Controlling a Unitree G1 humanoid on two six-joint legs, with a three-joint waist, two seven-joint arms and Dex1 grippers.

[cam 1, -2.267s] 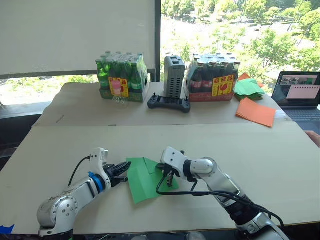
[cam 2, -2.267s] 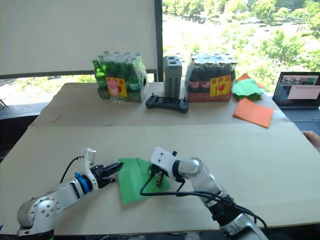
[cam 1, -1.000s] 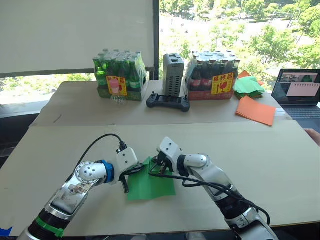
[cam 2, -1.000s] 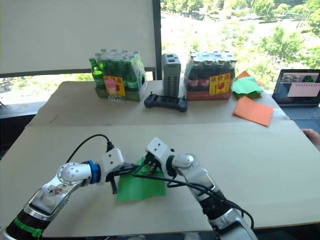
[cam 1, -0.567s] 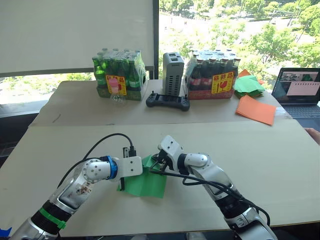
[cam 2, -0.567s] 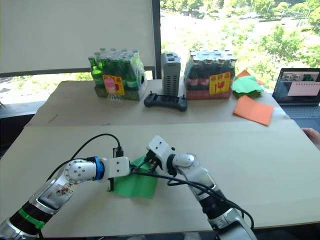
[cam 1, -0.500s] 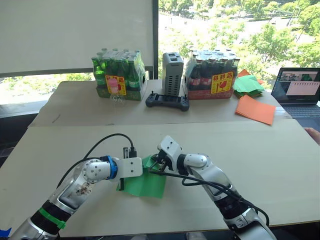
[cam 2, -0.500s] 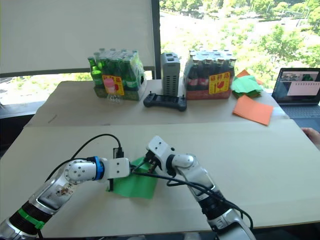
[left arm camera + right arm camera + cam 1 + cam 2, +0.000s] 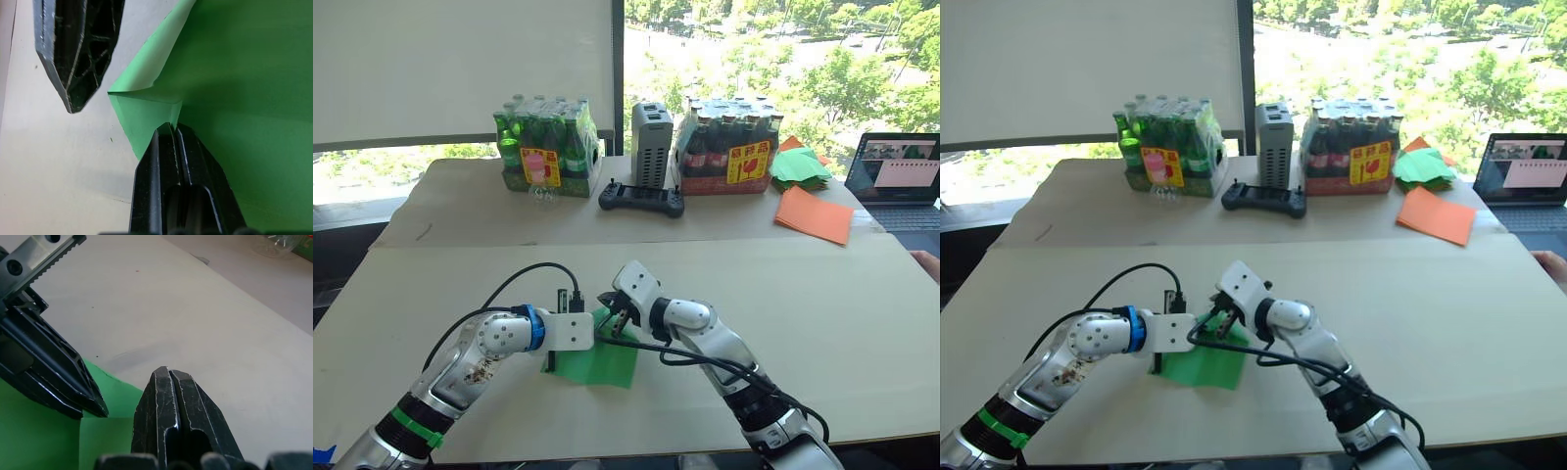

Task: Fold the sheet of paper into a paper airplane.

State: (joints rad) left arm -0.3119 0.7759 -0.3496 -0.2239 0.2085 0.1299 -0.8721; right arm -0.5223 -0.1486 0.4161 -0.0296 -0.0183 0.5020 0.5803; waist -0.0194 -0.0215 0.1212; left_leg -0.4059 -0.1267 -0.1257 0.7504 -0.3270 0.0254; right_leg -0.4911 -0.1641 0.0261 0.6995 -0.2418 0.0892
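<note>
My left gripper (image 9: pixel 590 336), fingers closed together, presses its tip onto the sheet of paper (image 9: pixel 597 360) at that sheet's far corner. My right gripper (image 9: pixel 611 315), also closed with nothing between its fingers, meets it at the same corner. To crease well, I judge I should keep the left tip pinning the flap while the right tip slides along the fold line. The bright green sheet lies flat on the near table (image 9: pixel 803 284), one small corner turned over
</note>
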